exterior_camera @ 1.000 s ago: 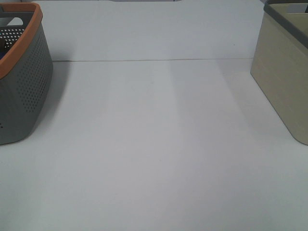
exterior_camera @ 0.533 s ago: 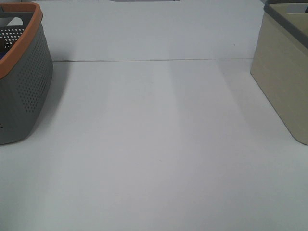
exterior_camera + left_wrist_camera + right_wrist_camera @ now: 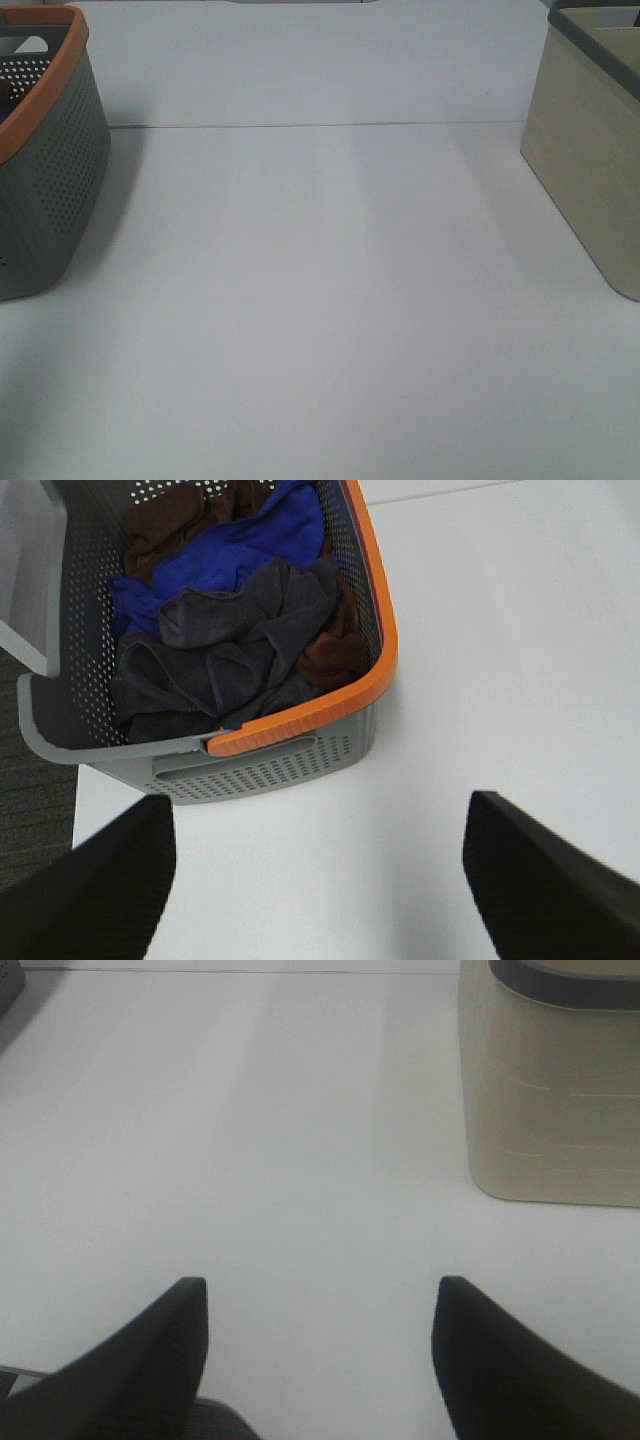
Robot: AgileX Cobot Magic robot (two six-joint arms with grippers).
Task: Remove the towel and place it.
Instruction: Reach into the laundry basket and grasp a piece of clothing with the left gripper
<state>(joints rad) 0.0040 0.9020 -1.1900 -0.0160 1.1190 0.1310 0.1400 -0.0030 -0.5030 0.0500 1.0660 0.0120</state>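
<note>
A plain white surface [image 3: 320, 300] filled nearly the whole exterior high view, with a thin seam [image 3: 320, 125] running straight across its upper part. In the left wrist view a strip of dark floor [image 3: 30, 770], possibly carpet, showed beyond the surface's edge.

At the upper left of the exterior view stood a grey perforated basket [image 3: 60, 170] with an orange rim [image 3: 45, 90], cut off by the frame. At the upper right stood a beige bin [image 3: 585, 170] with a grey rim [image 3: 590, 40], also cut off; its bottom could not be seen from any camera. The two containers were well apart, with bare surface between them.

The left wrist view looked down into the basket, which held crumpled towels. A dark grey towel [image 3: 220, 650] lay on top, against the orange-rimmed wall. A blue towel [image 3: 240, 550] lay behind it, and a brown towel [image 3: 165, 525] lay at the far end. More brown cloth [image 3: 330, 650] showed between the grey towel and the basket wall.

The left end effector [image 3: 322, 820] hung above the surface just beside the basket, its fingers spread wide and holding nothing. The right end effector [image 3: 322, 1290] was likewise spread wide and empty, over bare surface near the beige bin.
</note>
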